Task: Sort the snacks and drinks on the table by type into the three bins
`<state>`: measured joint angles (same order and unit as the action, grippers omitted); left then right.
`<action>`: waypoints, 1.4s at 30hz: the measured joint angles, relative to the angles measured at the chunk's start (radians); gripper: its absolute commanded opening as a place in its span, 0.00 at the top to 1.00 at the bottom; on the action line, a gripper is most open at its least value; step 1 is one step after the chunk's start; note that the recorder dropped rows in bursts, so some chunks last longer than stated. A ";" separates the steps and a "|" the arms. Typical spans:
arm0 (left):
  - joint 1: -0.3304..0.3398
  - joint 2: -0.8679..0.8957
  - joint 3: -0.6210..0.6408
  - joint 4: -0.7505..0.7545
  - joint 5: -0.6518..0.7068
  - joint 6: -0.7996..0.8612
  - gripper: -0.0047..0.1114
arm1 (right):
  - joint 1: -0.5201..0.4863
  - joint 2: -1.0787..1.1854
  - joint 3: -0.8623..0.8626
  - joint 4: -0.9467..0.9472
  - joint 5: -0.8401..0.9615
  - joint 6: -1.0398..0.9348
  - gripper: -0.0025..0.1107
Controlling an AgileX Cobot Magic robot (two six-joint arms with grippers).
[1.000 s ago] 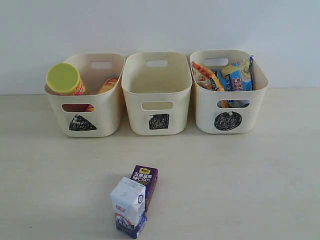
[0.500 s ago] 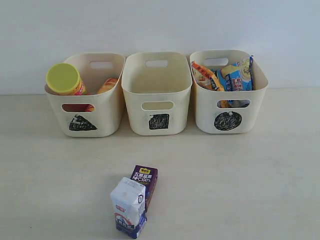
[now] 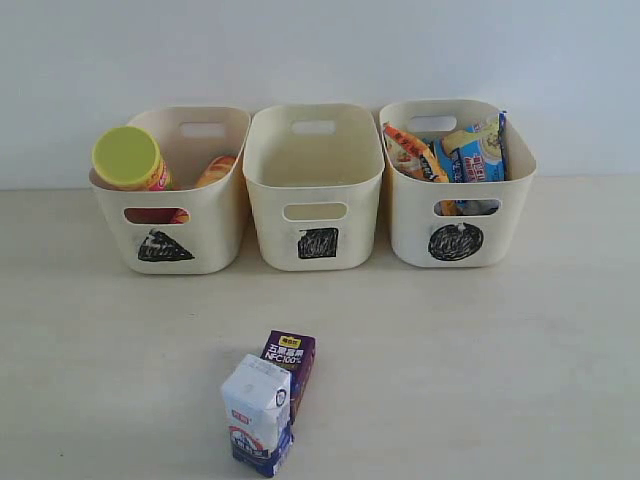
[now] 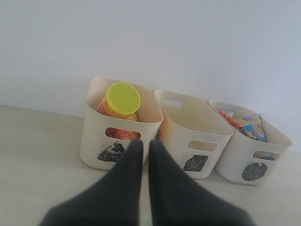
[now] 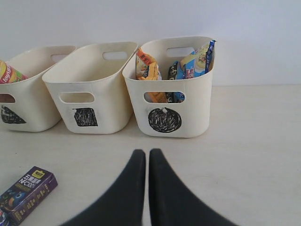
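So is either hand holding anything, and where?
Nothing. The left hand and right hand are both shut and empty; the milk carton and juice box sit on the table.

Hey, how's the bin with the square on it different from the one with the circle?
The square bin looks empty; the circle bin holds crinkly snack bags. The square bin stands mid-row, the circle bin at the right end in the exterior view. Both are cream tubs with handle slots.
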<state>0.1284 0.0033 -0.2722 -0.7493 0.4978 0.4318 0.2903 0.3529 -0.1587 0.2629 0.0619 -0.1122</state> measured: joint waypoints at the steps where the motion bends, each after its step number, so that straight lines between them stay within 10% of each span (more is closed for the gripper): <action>1: 0.000 0.000 0.000 0.000 0.000 0.000 0.93 | 0.000 0.000 0.000 0.000 0.000 0.000 0.98; 15: 0.000 0.000 0.020 0.073 -0.020 0.000 0.93 | 0.000 0.000 0.000 0.000 0.000 0.025 0.98; 29: 0.000 0.000 0.231 0.403 -0.423 0.000 0.93 | 0.000 0.000 -0.048 0.000 0.003 0.131 0.98; 42: 0.000 0.000 0.268 0.473 -0.376 0.000 0.93 | 0.000 0.185 -0.340 0.126 0.414 -0.089 0.98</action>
<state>0.1284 0.0028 -0.0038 -0.2767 0.1222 0.4318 0.2903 0.5379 -0.4989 0.3885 0.4758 -0.2011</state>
